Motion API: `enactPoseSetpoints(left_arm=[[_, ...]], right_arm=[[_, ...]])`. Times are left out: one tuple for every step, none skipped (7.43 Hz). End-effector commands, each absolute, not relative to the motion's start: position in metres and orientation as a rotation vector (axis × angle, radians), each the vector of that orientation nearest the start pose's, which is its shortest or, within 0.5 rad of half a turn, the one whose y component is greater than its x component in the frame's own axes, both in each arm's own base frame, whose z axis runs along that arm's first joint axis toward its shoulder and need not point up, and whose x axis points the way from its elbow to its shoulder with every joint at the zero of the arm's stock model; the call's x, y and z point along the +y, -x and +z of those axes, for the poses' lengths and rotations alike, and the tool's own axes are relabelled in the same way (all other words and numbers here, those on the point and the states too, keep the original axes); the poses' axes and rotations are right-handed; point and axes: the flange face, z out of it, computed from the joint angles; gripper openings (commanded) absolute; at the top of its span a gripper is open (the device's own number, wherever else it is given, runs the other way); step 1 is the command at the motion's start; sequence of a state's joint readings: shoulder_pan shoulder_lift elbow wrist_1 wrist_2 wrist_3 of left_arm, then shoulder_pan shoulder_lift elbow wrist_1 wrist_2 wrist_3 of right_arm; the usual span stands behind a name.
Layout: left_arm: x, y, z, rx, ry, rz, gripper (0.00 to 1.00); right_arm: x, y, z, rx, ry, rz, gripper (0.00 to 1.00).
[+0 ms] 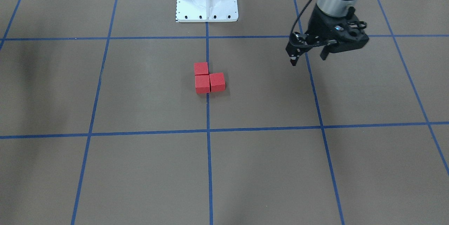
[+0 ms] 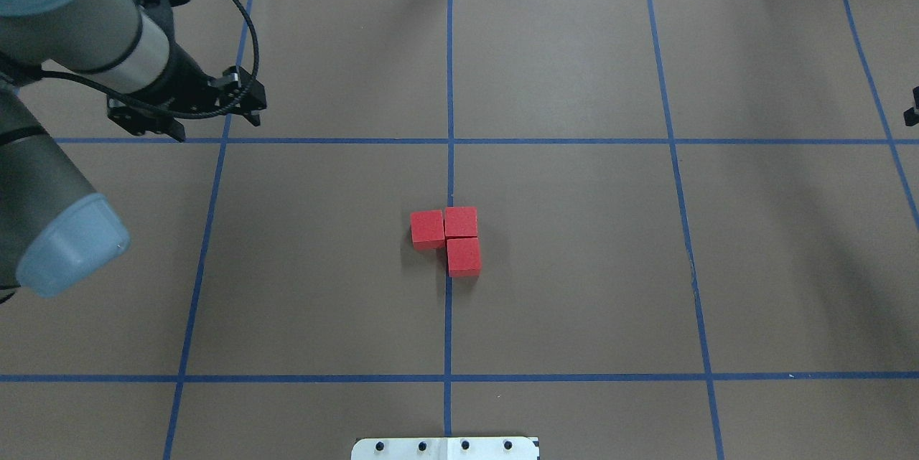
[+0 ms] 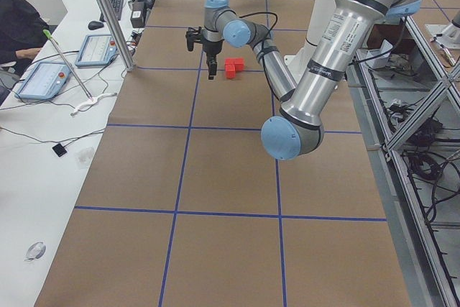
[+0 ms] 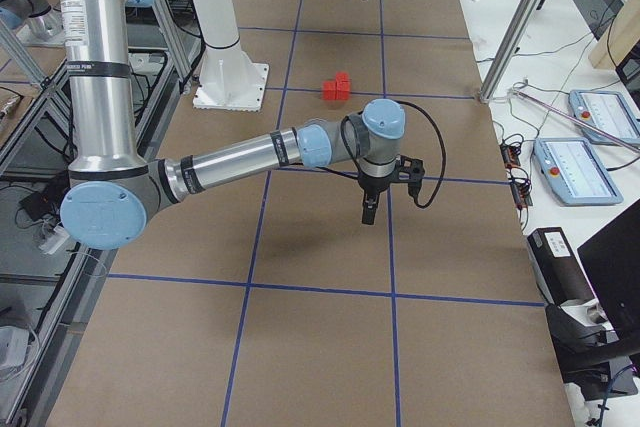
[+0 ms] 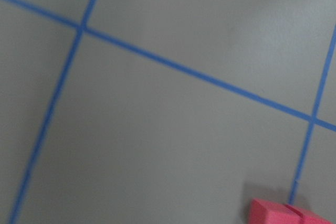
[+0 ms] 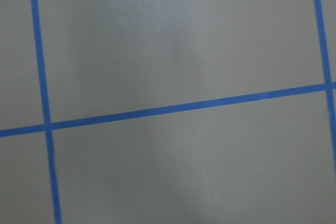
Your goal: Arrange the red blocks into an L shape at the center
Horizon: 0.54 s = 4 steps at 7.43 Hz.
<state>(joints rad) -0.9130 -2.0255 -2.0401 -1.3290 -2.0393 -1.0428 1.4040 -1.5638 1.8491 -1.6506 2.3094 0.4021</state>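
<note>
- The three red blocks (image 1: 207,78) touch one another in an L on the brown desk (image 1: 140,88). They sit at the center (image 1: 207,104), astride the middle blue tape line (image 1: 209,169).
- The left hand (image 1: 308,56) hangs in the upper right of the front-facing view, fingers spread, empty and pointing down.
- The blocks lie to its lower left, well apart.
- The right hand (image 4: 368,209) hangs mid-frame in the right-side view, pointing down. It is open. The blocks lie higher in that frame, well apart.

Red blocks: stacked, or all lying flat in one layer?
Flat, one layer: the overhead and front views show all three red blocks resting on the paper, touching in an L.
</note>
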Motion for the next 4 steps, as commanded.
enactPoseSetpoints(left_arm=[[-0.545, -0.206, 0.279, 0.791, -0.132, -0.082, 1.00], [-0.558, -0.178, 0.308, 0.783, -0.127, -0.031, 1.00], [-0.571, -0.148, 0.321, 0.785, -0.140, -0.003, 1.00], [-0.582, -0.119, 0.351, 0.804, -0.111, 0.021, 1.00]], right_arm=[[-0.481, -0.020, 0.544, -0.793, 0.008, 0.171, 1.00], [-0.479, -0.028, 0.548, -0.790, -0.008, 0.148, 1.00], [-0.479, -0.030, 0.549, -0.779, -0.022, 0.120, 1.00], [-0.478, -0.030, 0.551, -0.781, -0.019, 0.118, 1.00]])
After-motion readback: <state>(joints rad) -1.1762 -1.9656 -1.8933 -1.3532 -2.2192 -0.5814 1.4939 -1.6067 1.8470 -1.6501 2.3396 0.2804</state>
